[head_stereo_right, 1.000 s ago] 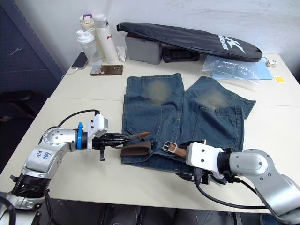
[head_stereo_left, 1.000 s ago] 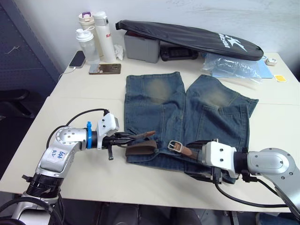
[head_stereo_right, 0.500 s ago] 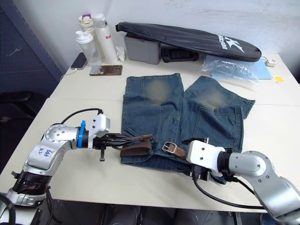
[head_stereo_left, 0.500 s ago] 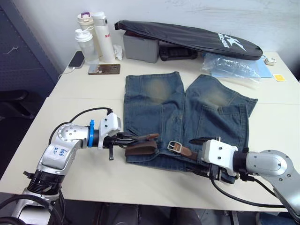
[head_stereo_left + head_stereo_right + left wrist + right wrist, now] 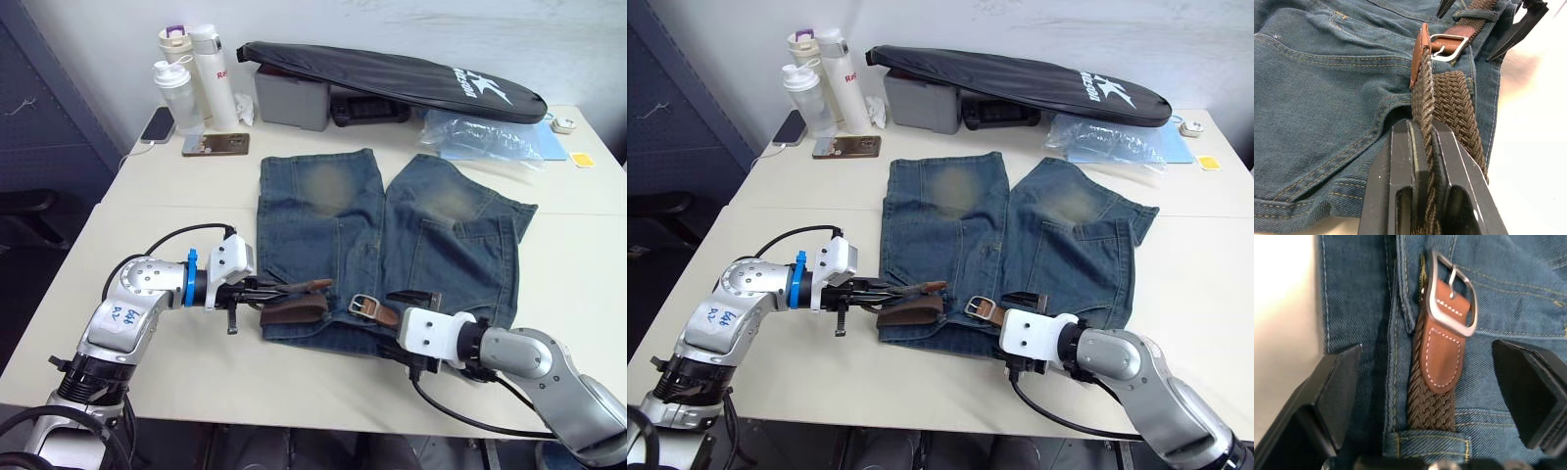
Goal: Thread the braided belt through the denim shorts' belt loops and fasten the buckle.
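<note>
The denim shorts (image 5: 372, 225) lie flat on the table, waistband toward me. The braided belt (image 5: 294, 311) runs along the waistband and folds back at the left. My left gripper (image 5: 1422, 129) is shut on the belt's free end and holds it edge-up just left of the shorts. The brown tip reaches toward the silver buckle (image 5: 1452, 293), which lies on the waistband. My right gripper (image 5: 1435, 382) is open, with one finger on each side of the belt just behind the buckle. The belt passes under a belt loop (image 5: 1425, 443) there.
At the back stand bottles (image 5: 186, 78), two phones (image 5: 216, 144), a grey box (image 5: 289, 98), a long black bag (image 5: 392, 73) and a clear plastic bag (image 5: 480, 137). The table's front edge (image 5: 294, 416) is close below both arms.
My right gripper has slid left along the waistband, closer to the buckle. My left gripper has shifted slightly right with the belt end still in it.
</note>
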Robot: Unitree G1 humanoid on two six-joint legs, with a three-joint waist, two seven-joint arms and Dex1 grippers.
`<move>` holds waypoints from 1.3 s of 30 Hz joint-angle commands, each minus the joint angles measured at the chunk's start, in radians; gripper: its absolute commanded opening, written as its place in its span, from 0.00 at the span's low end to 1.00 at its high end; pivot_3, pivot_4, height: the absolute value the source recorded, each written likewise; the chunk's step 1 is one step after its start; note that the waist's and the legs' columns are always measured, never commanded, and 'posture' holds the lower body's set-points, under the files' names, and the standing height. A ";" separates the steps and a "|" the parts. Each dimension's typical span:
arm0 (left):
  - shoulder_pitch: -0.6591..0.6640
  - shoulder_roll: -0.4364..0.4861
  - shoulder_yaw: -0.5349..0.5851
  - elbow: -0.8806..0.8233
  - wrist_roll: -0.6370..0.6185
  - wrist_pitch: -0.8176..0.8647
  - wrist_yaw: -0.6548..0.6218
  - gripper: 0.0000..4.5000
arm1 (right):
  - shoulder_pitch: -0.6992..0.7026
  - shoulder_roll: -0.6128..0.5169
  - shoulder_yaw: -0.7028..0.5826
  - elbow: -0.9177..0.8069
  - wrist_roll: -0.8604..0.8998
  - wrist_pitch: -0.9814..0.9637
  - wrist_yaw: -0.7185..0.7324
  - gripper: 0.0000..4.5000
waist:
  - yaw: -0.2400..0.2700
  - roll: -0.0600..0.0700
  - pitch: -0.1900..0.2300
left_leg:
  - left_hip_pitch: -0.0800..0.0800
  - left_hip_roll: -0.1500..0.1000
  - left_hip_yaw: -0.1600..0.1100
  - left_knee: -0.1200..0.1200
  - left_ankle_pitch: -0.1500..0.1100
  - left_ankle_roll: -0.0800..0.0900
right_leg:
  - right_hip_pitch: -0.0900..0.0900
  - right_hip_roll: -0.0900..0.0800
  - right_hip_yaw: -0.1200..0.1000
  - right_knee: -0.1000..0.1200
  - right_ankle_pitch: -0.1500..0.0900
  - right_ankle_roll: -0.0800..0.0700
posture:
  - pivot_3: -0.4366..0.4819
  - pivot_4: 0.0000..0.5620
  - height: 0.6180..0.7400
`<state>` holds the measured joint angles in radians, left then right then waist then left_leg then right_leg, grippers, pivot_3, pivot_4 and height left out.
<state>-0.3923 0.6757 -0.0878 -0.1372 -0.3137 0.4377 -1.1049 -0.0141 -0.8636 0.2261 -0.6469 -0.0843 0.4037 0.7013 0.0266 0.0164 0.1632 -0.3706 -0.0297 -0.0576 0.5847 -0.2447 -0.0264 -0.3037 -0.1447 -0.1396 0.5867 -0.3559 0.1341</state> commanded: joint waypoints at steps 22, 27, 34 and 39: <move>-0.101 -0.161 -0.044 0.010 0.050 0.022 0.232 0.00 | 0.045 0.429 -0.285 -0.031 0.204 0.234 -0.220 0.00 | 0.000 -0.001 0.000 | 0.003 0.007 0.008 0.001 -0.001 -0.002 | -0.003 0.007 0.012 0.003 0.001 -0.001 | 0.48 0.27 1.00; -0.106 -0.172 -0.088 -0.003 0.073 0.049 0.251 0.00 | 0.023 0.507 -0.319 -0.061 0.277 0.331 -0.274 0.00 | -0.001 -0.001 0.000 | 0.004 0.007 0.009 0.001 -0.001 -0.002 | -0.003 0.007 0.013 0.003 0.001 -0.002 | 0.48 0.27 1.00; -0.130 -0.243 -0.142 -0.001 0.091 0.090 0.296 0.00 | 0.011 0.506 -0.291 -0.095 0.299 0.367 -0.306 0.00 | 0.000 0.000 0.000 | 0.004 0.007 0.010 0.001 -0.001 -0.002 | -0.004 0.010 0.020 0.003 0.001 -0.002 | 0.48 0.27 1.00; -0.162 -0.277 -0.157 0.041 0.101 0.087 0.310 0.00 | 0.018 0.498 -0.271 -0.101 0.292 0.361 -0.323 0.00 | -0.001 0.000 0.000 | 0.004 0.008 0.011 0.001 -0.002 -0.002 | -0.005 0.012 0.023 0.004 0.001 -0.002 | 0.48 0.27 1.00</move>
<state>-0.5277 0.4065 -0.2433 -0.0957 -0.2186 0.5278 -0.8003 0.0108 -0.3610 -0.0464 -0.7000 0.2030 0.7831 0.3911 0.0260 0.0163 0.1627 -0.3669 -0.0212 -0.0468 0.5854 -0.2462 -0.0286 -0.3087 -0.1331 -0.1168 0.5903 -0.3549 0.1324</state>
